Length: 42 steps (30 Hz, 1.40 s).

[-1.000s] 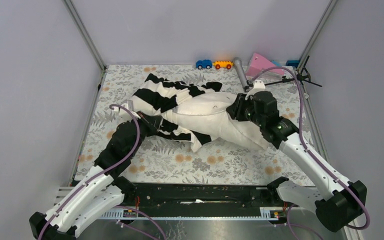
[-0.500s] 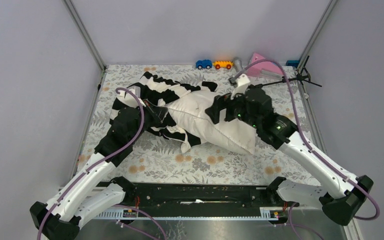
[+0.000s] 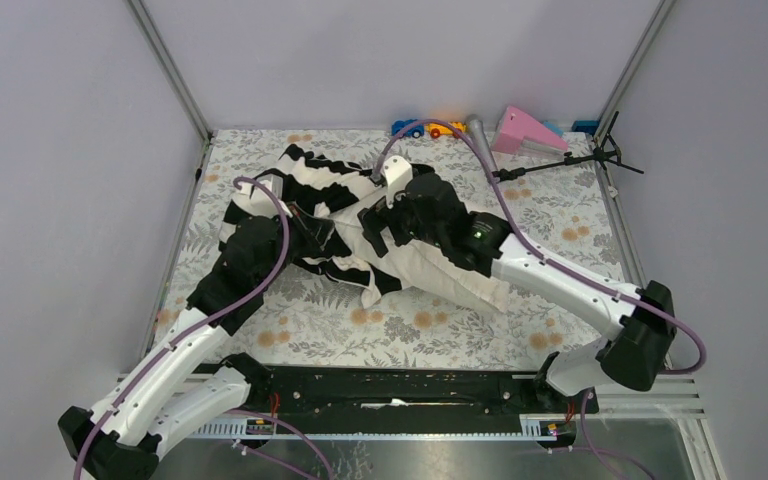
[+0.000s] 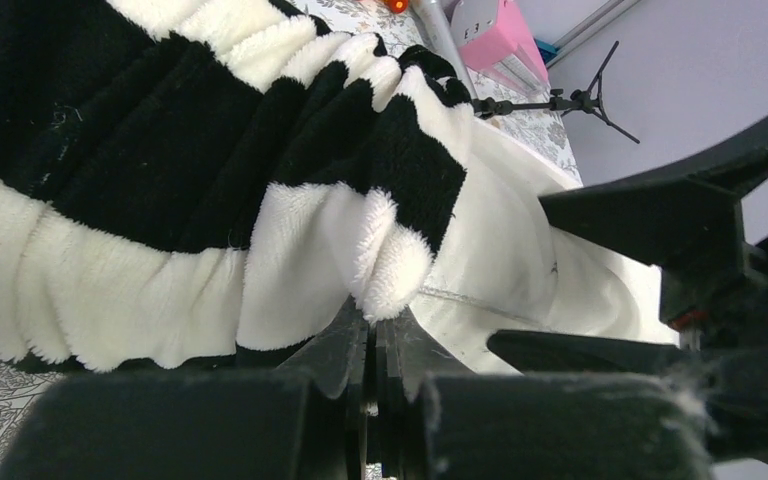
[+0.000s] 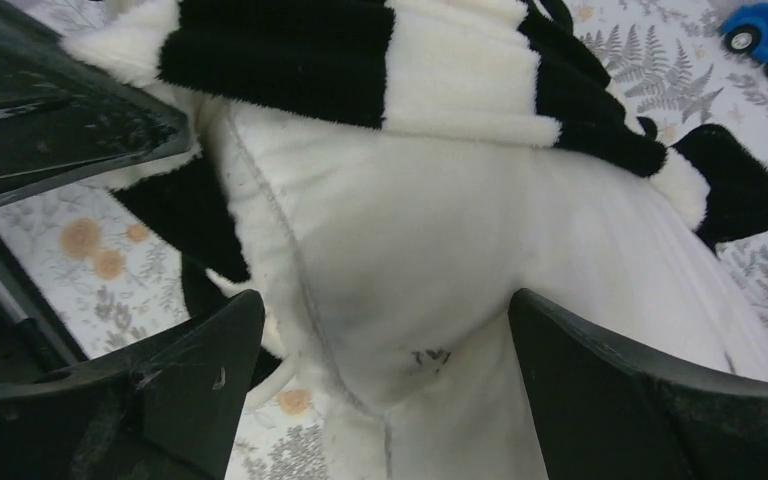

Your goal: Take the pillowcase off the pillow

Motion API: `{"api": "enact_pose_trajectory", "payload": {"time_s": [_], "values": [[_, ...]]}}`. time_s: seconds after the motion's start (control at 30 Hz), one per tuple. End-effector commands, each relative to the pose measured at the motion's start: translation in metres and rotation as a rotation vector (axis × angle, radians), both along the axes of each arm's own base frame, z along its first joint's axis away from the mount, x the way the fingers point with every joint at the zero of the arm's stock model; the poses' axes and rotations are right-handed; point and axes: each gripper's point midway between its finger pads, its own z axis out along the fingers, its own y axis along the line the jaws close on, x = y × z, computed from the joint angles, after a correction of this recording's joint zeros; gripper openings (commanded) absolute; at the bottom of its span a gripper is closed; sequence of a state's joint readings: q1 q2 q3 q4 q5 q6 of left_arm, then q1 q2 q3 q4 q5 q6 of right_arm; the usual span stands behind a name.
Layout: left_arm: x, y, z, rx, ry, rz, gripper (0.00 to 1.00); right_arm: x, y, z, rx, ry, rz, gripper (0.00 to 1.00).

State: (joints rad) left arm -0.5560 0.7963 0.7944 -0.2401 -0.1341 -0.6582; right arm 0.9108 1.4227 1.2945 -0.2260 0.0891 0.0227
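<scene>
Your left hand point(image 4: 375, 330): fingers pressed together, pinching fold of striped pillowcase point(image 4: 180, 190). Your right hand point(image 5: 385, 310): fingers spread wide, gripping nothing, right over cream pillow point(image 5: 410, 240) by its seam; whether it touches, cannot tell. Pillowcase bunched on left end of pillow, right end bare. Both lie across middle of flowered tabletop point(image 3: 410, 325). Blue toy car point(image 5: 760, 32) near far edge, apart from the pillow.
</scene>
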Motion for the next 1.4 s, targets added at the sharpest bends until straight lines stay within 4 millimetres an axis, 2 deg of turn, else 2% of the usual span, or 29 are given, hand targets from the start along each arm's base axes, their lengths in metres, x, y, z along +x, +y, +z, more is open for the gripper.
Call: {"api": "enact_pose_trajectory", "payload": {"time_s": [0.0, 0.17, 0.2, 0.23, 0.3, 0.33, 0.37, 0.4, 0.5, 0.67, 0.77, 0.87, 0.97, 1.03, 1.1, 1.17, 1.27, 1.3, 1.37], "values": [[0.0, 0.004, 0.048, -0.055, -0.136, 0.006, 0.0, 0.021, 0.003, 0.009, -0.066, -0.117, -0.017, 1.0], [0.001, 0.006, 0.036, -0.047, -0.118, 0.016, 0.0, 0.024, -0.006, -0.038, -0.157, -0.037, -0.08, 1.0], [0.001, 0.005, 0.034, -0.044, -0.112, 0.015, 0.0, 0.026, -0.009, -0.044, -0.169, -0.026, -0.106, 0.96], [0.002, 0.004, 0.031, -0.041, -0.105, 0.013, 0.0, 0.027, -0.014, -0.047, -0.174, -0.024, -0.135, 0.83], [0.003, 0.002, 0.025, -0.038, -0.088, 0.007, 0.0, 0.029, -0.023, -0.043, -0.137, -0.043, -0.198, 0.4], [0.003, 0.002, 0.023, -0.035, -0.081, 0.008, 0.0, 0.03, -0.029, -0.039, -0.105, -0.062, -0.232, 0.23], [0.005, 0.001, 0.019, -0.029, -0.071, 0.01, 0.0, 0.03, -0.035, -0.03, -0.065, -0.087, -0.262, 0.13], [0.005, 0.001, 0.015, -0.023, -0.059, 0.013, 0.0, 0.029, -0.042, -0.022, -0.031, -0.11, -0.287, 0.07], [0.01, 0.012, 0.0, 0.021, 0.004, 0.079, 0.0, 0.024, -0.064, 0.007, 0.05, -0.177, -0.352, 0.01], [0.009, 0.051, -0.013, 0.011, 0.018, 0.289, 0.0, 0.022, -0.119, 0.033, 0.081, -0.256, -0.56, 0.0], [0.005, 0.069, -0.016, -0.013, -0.002, 0.374, 0.01, 0.014, -0.15, 0.047, 0.168, -0.315, -0.664, 0.0], [0.002, 0.069, -0.014, -0.02, -0.012, 0.366, 0.0, 0.004, -0.16, 0.058, 0.279, -0.347, -0.649, 0.0], [0.002, 0.051, -0.008, 0.011, -0.018, 0.258, 0.01, 0.0, -0.155, 0.062, 0.31, -0.342, -0.608, 0.0], [0.0, 0.03, -0.002, 0.043, -0.026, 0.126, 0.13, 0.001, -0.146, 0.058, 0.287, -0.322, -0.579, 0.0], [-0.002, 0.017, 0.003, 0.053, -0.034, 0.05, 0.36, 0.003, -0.135, 0.053, 0.255, -0.298, -0.543, 0.0], [-0.006, 0.012, 0.009, 0.062, -0.051, 0.027, 0.58, 0.005, -0.124, 0.045, 0.222, -0.272, -0.511, 0.0], [-0.011, 0.005, 0.015, 0.105, -0.073, 0.022, 0.81, 0.009, -0.109, 0.035, 0.183, -0.235, -0.471, 0.0], [-0.013, 0.001, 0.017, 0.126, -0.072, 0.021, 0.83, 0.01, -0.105, 0.03, 0.17, -0.223, -0.461, 0.0], [-0.018, -0.01, 0.017, 0.189, -0.062, 0.016, 0.95, 0.011, -0.097, 0.028, 0.169, -0.209, -0.439, 0.0]]}}
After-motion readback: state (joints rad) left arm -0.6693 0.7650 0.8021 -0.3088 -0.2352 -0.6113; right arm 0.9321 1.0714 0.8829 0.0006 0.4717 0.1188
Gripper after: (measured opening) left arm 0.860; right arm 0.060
